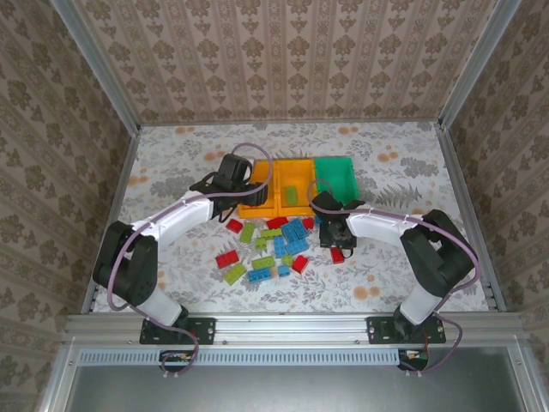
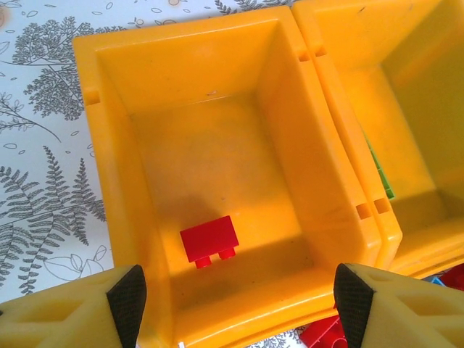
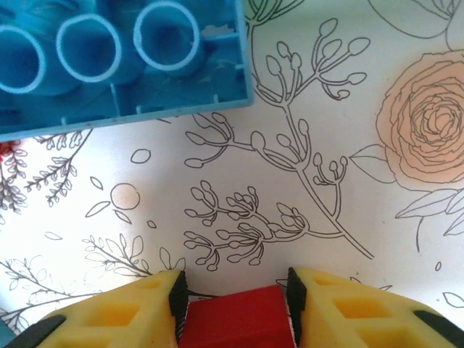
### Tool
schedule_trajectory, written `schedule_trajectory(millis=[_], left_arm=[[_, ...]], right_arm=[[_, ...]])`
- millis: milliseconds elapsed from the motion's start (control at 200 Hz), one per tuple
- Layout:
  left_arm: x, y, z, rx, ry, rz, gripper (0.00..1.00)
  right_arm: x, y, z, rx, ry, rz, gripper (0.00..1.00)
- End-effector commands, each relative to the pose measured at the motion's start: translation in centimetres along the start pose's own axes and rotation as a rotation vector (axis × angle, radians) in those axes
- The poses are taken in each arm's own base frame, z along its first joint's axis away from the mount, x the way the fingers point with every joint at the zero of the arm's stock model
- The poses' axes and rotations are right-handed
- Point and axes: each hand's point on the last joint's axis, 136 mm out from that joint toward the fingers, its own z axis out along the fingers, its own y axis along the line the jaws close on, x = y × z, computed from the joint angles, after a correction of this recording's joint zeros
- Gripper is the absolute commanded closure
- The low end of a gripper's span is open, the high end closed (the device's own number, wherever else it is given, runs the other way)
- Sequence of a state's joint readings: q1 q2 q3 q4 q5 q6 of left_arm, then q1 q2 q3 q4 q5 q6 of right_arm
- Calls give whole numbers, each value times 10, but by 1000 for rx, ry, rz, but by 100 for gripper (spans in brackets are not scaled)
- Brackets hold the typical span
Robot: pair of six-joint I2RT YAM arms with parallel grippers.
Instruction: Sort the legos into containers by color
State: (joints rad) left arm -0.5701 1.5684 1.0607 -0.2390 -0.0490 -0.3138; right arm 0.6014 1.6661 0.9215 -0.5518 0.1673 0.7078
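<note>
bins: stand in a row at the middle of the flowered table (image 1: 171,154), walls touching, with the left orange bin (image 1: 262,199), then the middle orange bin (image 1: 302,176), then the green bin (image 1: 336,180) at the right end.

left gripper (image 1: 230,176): hangs over the left orange bin at its left edge, fingers (image 2: 127,297) spread wide, holds nothing. looks down at a slant into the bin from the wrist view, where a second red brick (image 2: 209,241) lies alone on the floor close to the near wall, studs pointing at that wall.

middle orange bin: holds a green brick (image 1: 292,196), seen from the left wrist as a thin green sliver against the wall.

right gripper (image 1: 336,245): sits low at the table in front of the green bin, just right of the pile (image 1: 274,245). has the fingers drawn in on a red brick (image 3: 235,322), black pads (image 3: 176,304) at both its sides, not yet closed on it.

blue brick (image 3: 116,58): lies upside down just ahead of those fingers, hollow tubes up, apart from the red brick, bare flowered cloth between.

pile: spreads loose in front of the bins, between the two arms, in red, blue and green, with a blue cluster at the middle crowding close to the right gripper. leaves a few red pieces (image 2: 326,335) right against the outside of the left orange bin's near wall.
</note>
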Motion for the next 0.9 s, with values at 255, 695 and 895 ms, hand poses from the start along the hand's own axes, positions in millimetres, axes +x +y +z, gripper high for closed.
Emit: schedule_trajectory(millis=[255, 695, 895], left_arm=[[7, 5, -7, -28, 9, 10, 27], [12, 11, -18, -47, -1, 6, 25], [15, 16, -26, -60, -16, 4, 24]], right_arm=[[12, -8, -19, 11, 5, -60, 28], [45, -17, -1, 69, 101, -139, 52], [28, -3, -17, 27, 43, -164, 73]])
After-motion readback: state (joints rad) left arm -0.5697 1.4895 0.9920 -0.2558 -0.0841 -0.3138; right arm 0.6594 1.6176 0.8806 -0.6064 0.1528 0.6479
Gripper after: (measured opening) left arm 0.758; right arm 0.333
